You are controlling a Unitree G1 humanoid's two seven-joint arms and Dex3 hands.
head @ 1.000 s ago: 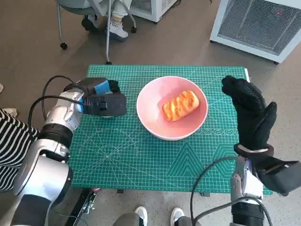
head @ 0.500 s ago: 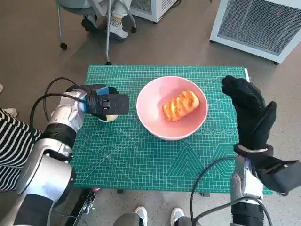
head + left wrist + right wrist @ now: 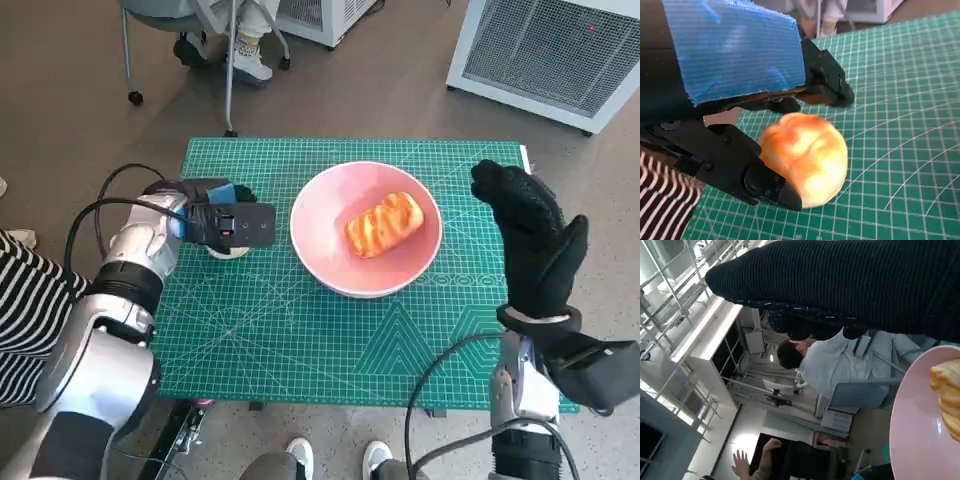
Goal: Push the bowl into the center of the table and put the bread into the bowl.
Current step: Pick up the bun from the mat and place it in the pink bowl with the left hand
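Green cutting mat covers the small table you are working at. At your far left, a person's striped sleeve shows at the edge of the head view. Next comes your left hand, black with blue tape on its back, low over the mat's left part. It has drawn back a little toward your own side over the last second, and more of a small pale roll now shows beneath it. The left wrist view shows this round bread roll resting on the mat, with the black fingers on either side of it, close around it. Whether they actually press it you cannot tell from these pictures.

Moving right, the pink bowl sits near the middle of the table, unmoved across the last second, so the push looks done. A golden, ridged piece of bread lies inside it, toward its right.

Further right, your right hand, in its black knitted glove, is raised beside the bowl, apart from it, holding nothing, fingers extended and together.

The roll at your left hand seems to be what remains: a firm grasp, a lift, then a carry right to the bowl.
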